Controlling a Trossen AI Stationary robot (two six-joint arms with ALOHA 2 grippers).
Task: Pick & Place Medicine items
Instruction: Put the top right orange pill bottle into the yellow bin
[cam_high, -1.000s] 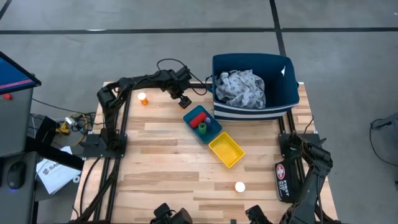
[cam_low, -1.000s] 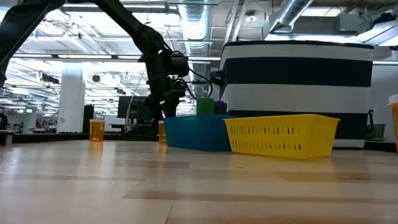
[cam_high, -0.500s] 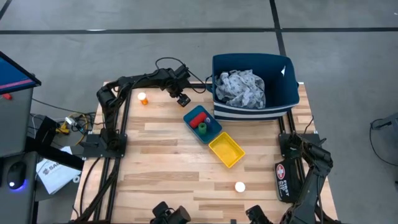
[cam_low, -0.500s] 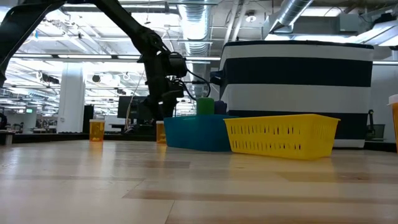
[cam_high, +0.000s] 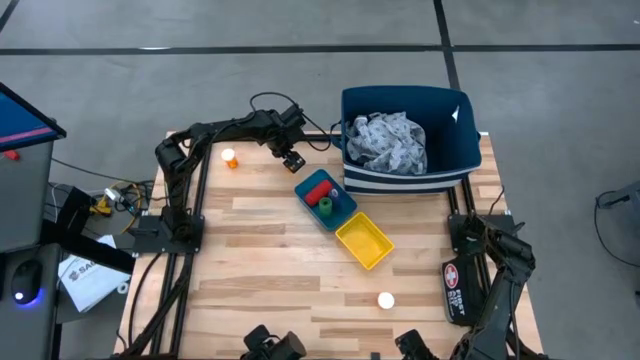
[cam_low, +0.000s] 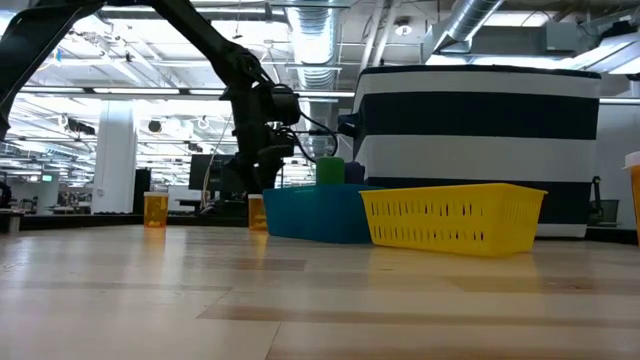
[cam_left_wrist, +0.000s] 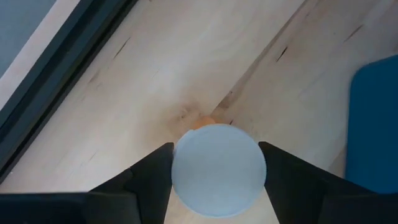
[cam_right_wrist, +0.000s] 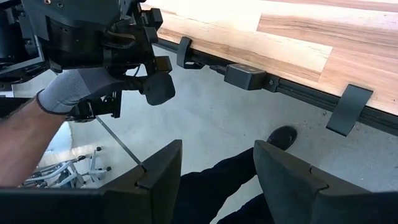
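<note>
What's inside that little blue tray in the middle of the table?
The blue tray holds a red roll and a green roll. A blue item may lie beside them; it blends in.

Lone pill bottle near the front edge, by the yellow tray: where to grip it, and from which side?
The pill bottle shows only its round white cap from above, so it looks upright. Come straight down and close on the sides at or just under the cap. It stands apart from the yellow tray, so any finger angle should clear. The right gripper, open off the table's edge, is nearer.
</note>
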